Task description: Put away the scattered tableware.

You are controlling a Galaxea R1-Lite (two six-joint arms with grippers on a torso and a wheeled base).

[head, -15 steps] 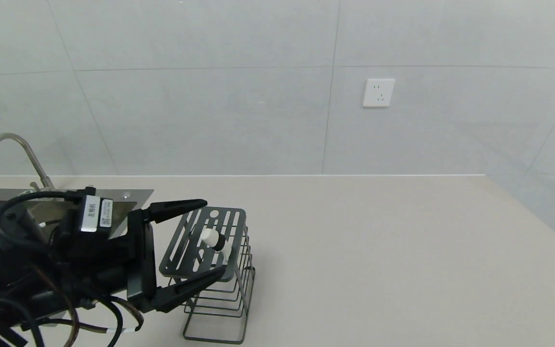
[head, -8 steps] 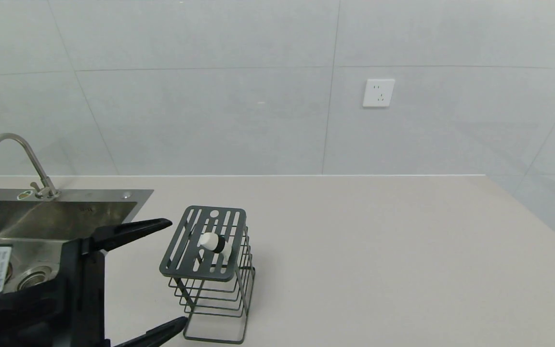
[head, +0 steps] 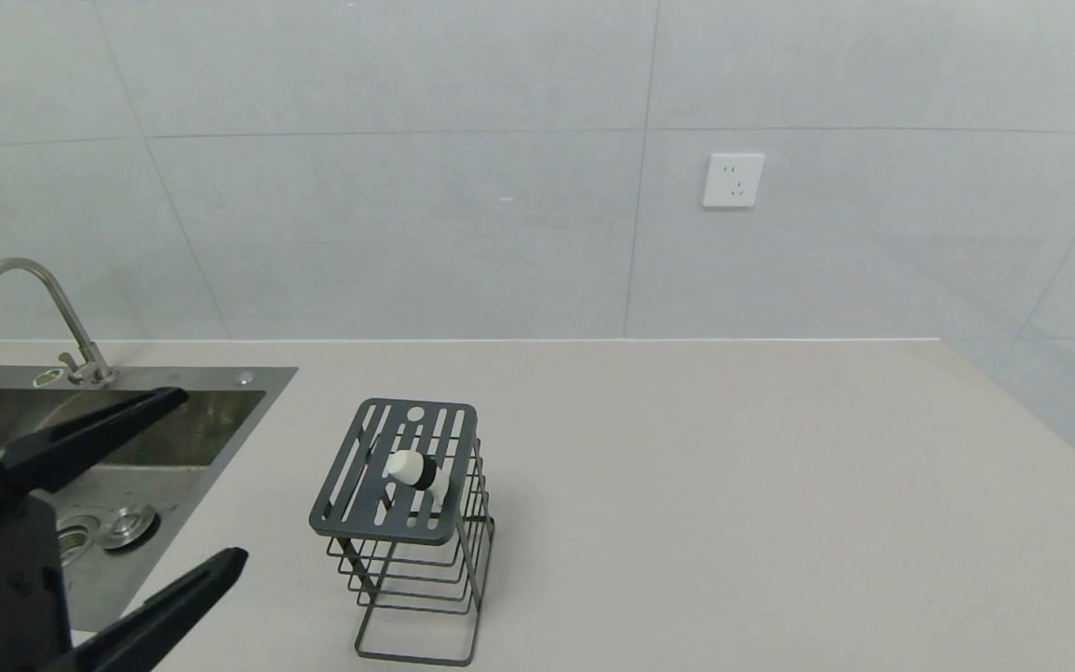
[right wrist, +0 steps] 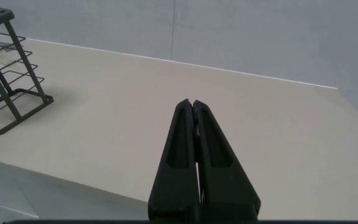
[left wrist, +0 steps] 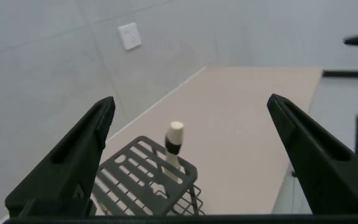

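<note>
Left gripper (head: 209, 476) spread wide, holding nothing. I see it by the sink (head: 202, 377), apart from the rack (head: 365, 485). Utensil (head: 410, 469) stands in a slot of the rack top — white handle end up. Right gripper (right wrist: 192, 104) pressed shut, over the counter (head: 733, 485).

I am working in a kitchen. A stainless-steel sink (head: 127, 376) with a curved metal tap (head: 60, 301) is sitting sunk into the pale beige table (head: 733, 485). A dark grey wire cutlery rack (head: 386, 533) with a slotted top is standing beside it, and large light grey wall tiles (head: 407, 215) are carrying a white socket plate (head: 733, 179).
</note>
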